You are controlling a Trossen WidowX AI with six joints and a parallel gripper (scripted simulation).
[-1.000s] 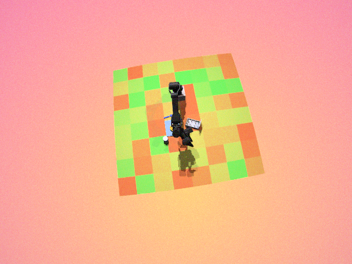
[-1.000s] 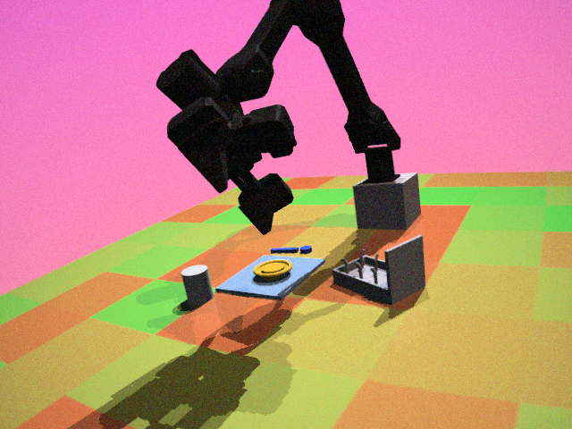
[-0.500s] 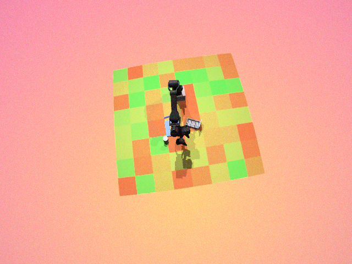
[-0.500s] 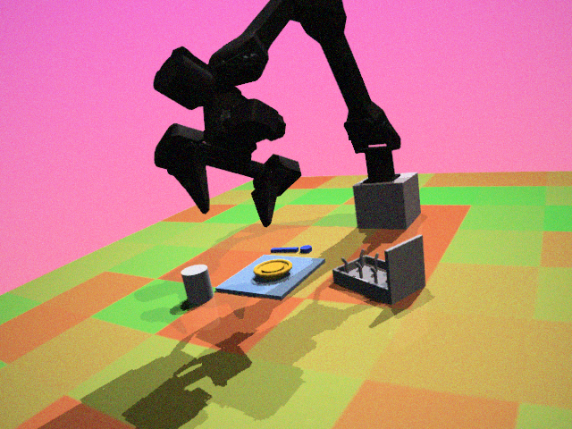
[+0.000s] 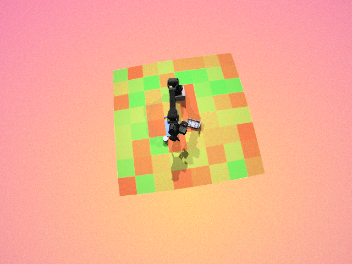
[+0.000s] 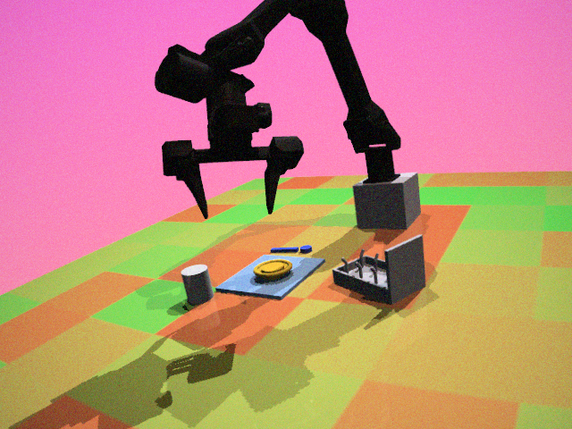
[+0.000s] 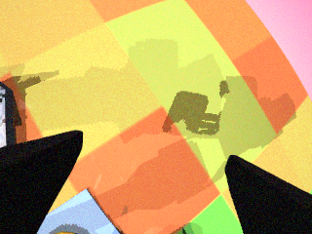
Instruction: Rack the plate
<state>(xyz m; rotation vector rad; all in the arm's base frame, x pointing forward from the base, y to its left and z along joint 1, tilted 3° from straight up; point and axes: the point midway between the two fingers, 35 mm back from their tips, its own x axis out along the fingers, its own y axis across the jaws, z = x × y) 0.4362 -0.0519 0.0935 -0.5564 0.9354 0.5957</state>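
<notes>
The yellow round plate (image 6: 273,269) lies flat on a light blue mat (image 6: 305,268) (image 5: 168,127) (image 7: 90,212). Only a sliver of the plate shows at the bottom edge of the wrist view, and the arm hides it in the top view. The grey dish rack (image 6: 360,287) (image 5: 193,124) (image 7: 9,109) stands beside the mat, with several upright rails in its tray and a tall panel at one end. Its slots look empty. My gripper (image 6: 238,215) (image 7: 156,151) is wide open and empty, pointing down, high above the mat area. It touches neither plate nor rack.
A grey cylinder with a white top (image 6: 198,283) (image 5: 165,139) stands near the mat, on the side away from the rack. A blue utensil (image 6: 283,249) (image 5: 165,117) lies behind the mat. The arm's grey base block (image 6: 381,205) stands behind the rack.
</notes>
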